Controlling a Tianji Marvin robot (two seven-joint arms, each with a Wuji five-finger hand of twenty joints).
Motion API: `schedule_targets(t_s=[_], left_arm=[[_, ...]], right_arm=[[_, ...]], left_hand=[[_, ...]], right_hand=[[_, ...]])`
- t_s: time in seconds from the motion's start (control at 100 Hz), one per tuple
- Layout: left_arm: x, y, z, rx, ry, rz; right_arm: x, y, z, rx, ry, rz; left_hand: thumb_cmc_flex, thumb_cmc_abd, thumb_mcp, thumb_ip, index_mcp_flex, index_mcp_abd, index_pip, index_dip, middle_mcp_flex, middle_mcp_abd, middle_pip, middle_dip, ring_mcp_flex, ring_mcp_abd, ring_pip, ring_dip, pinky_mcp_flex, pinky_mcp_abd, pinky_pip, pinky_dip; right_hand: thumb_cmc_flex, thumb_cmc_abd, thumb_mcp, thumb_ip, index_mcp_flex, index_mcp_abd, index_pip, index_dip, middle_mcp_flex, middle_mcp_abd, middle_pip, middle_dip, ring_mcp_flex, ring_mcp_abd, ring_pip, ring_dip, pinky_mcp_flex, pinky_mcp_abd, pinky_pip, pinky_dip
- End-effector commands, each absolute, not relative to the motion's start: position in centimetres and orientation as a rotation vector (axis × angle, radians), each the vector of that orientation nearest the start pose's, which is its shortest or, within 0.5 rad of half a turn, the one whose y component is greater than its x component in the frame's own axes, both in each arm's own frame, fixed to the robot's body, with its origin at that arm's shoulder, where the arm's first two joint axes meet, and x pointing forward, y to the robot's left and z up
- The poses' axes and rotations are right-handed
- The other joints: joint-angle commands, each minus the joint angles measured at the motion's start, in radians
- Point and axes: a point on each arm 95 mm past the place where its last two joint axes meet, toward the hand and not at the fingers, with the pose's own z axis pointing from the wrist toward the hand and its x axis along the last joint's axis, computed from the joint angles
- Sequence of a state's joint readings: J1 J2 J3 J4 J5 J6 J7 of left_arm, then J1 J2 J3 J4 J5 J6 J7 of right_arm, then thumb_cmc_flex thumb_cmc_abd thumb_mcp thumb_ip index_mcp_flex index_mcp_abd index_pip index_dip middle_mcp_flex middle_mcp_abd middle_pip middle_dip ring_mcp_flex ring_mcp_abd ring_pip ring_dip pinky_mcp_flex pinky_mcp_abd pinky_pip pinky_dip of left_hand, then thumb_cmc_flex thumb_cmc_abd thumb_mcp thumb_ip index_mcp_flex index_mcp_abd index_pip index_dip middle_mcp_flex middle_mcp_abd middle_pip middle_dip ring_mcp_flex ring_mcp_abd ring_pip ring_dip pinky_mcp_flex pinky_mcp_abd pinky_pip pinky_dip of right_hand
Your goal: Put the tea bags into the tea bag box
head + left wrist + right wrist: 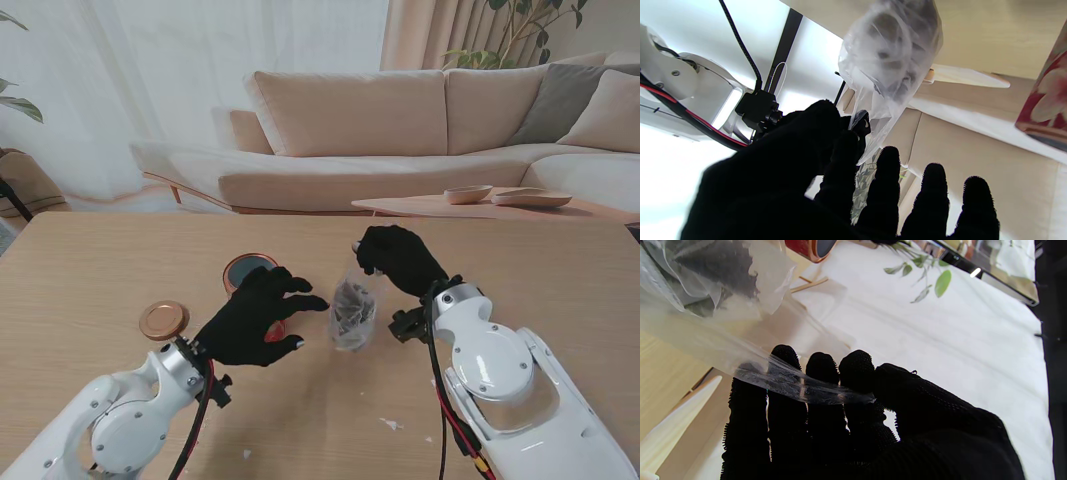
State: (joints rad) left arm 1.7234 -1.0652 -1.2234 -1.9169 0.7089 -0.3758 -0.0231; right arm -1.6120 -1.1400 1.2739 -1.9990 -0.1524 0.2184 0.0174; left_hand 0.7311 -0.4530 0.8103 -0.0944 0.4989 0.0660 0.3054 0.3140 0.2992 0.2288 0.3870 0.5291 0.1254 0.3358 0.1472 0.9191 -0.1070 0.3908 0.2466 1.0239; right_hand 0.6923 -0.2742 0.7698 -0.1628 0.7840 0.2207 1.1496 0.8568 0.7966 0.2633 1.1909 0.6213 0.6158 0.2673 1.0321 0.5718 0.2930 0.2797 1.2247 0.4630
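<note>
Both gloved hands are working: right hand [400, 258] is pinching the clear bag [355, 310] (dark contents inside); left hand [255, 320] is hovering open-fingered, holding nothing.

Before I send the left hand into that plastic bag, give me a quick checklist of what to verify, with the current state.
1. Right hand gripping the plastic bag: ok; the right wrist view shows film pinched between thumb and fingers.
2. Bag hanging above the table: ok, held by its top edge.
3. Left hand free: ok, fingers spread, holding nothing, beside the bag.
4. Bag mouth open enough to reach in: cannot tell.
5. Tea bag box open: ok; its lid lies apart, to the box's left.
6. Box clear of the left hand: not ok; the hand partly covers it in the stand view.
</note>
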Motion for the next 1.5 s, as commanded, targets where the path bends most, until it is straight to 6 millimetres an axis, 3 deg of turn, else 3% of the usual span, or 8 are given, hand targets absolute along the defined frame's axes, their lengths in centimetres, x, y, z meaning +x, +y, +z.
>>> schedule_targets(t_s=[0.0,0.14,0.32,0.48,0.95,1.15,1.35,1.49], left_arm=[[33.2,-7.4,-24.9,-1.044,1.579,-2.174],[33.7,-8.3,-24.7,-1.03,1.602,-2.162],[34.2,-9.4,-24.4,-0.967,1.594,-2.163],[34.4,-10.5,-24.2,-0.944,1.605,-2.159],[35.8,-12.1,-24.7,-0.862,1.597,-2.077],[36.3,-12.7,-24.8,-0.867,1.6,-2.053],[36.9,-13.3,-25.0,-0.872,1.601,-2.051],[37.0,-13.6,-25.3,-0.895,1.607,-2.048]], right_arm=[[37.3,4.9,-20.4,-2.059,-0.985,-2.358],[36.8,5.0,-20.3,-2.061,-0.999,-2.373],[36.2,5.2,-20.2,-2.047,-1.018,-2.392],[36.1,5.4,-20.2,-2.043,-1.016,-2.399],[35.8,5.6,-20.3,-2.031,-0.989,-2.422],[35.7,5.7,-20.4,-2.031,-0.994,-2.437],[35.5,5.7,-20.6,-2.04,-0.993,-2.432],[35.5,5.7,-20.7,-2.053,-0.976,-2.433]], left_hand=[[0.033,-0.017,0.038,0.008,-0.019,-0.046,0.021,0.015,-0.035,0.0,0.019,0.015,0.009,0.009,0.007,0.031,0.002,0.015,0.03,0.03],[0.056,-0.022,0.048,0.01,-0.042,-0.063,0.055,0.026,-0.06,-0.014,0.039,0.029,-0.004,0.003,0.043,0.066,0.01,0.01,0.034,0.054],[0.065,-0.042,0.07,0.008,-0.055,-0.063,0.127,0.067,-0.065,-0.011,0.098,0.083,-0.035,0.007,0.19,0.156,0.031,0.016,0.048,0.113],[0.051,-0.049,0.075,0.004,-0.044,-0.043,0.173,0.113,-0.069,-0.012,0.108,0.102,-0.086,0.01,0.357,0.066,0.038,0.017,0.044,0.136],[0.053,-0.063,0.096,0.004,-0.102,-0.035,0.285,0.206,-0.105,-0.027,0.124,0.11,-0.087,0.008,0.376,0.046,0.039,0.022,0.048,0.149],[0.064,-0.064,0.102,0.005,-0.112,-0.021,0.394,0.302,-0.115,-0.031,0.132,0.112,-0.087,0.006,0.377,0.042,0.04,0.019,0.047,0.151],[0.076,-0.068,0.111,0.006,-0.198,-0.029,0.515,0.431,-0.117,-0.044,0.116,0.106,-0.086,-0.004,0.378,0.042,0.042,0.016,0.047,0.153],[0.076,-0.069,0.111,0.007,-0.279,-0.036,0.551,0.475,-0.122,-0.057,0.069,0.104,-0.087,-0.013,0.365,0.038,0.036,0.007,0.046,0.152]], right_hand=[[0.013,0.011,0.018,0.001,0.013,-0.034,0.009,-0.007,0.008,0.012,0.009,-0.003,0.03,0.0,0.021,0.005,0.012,0.008,0.052,0.009],[0.008,0.01,0.019,0.001,0.013,-0.038,0.01,-0.008,0.011,0.01,0.011,-0.003,0.033,-0.003,0.023,0.006,0.015,0.01,0.057,0.008],[0.005,0.01,0.023,0.002,0.013,-0.039,0.012,-0.011,0.011,0.007,0.012,-0.003,0.035,-0.003,0.024,0.005,0.017,0.011,0.061,0.006],[0.005,0.01,0.023,0.002,0.013,-0.04,0.012,-0.011,0.012,0.007,0.013,-0.003,0.035,-0.003,0.024,0.005,0.018,0.009,0.062,0.005],[0.004,0.009,0.024,0.002,0.014,-0.04,0.014,-0.012,0.011,0.006,0.014,-0.002,0.035,-0.003,0.026,0.006,0.018,0.01,0.066,0.004],[0.003,0.009,0.024,0.003,0.013,-0.04,0.015,-0.011,0.011,0.005,0.015,-0.001,0.035,-0.005,0.026,0.006,0.019,0.009,0.067,0.003],[0.003,0.009,0.024,0.003,0.014,-0.04,0.016,-0.011,0.01,0.005,0.015,-0.001,0.035,-0.006,0.026,0.006,0.019,0.007,0.068,0.003],[0.001,0.013,0.02,0.003,0.007,-0.043,0.019,-0.007,0.005,0.001,0.018,0.001,0.031,-0.009,0.027,0.007,0.017,0.005,0.068,0.003]])
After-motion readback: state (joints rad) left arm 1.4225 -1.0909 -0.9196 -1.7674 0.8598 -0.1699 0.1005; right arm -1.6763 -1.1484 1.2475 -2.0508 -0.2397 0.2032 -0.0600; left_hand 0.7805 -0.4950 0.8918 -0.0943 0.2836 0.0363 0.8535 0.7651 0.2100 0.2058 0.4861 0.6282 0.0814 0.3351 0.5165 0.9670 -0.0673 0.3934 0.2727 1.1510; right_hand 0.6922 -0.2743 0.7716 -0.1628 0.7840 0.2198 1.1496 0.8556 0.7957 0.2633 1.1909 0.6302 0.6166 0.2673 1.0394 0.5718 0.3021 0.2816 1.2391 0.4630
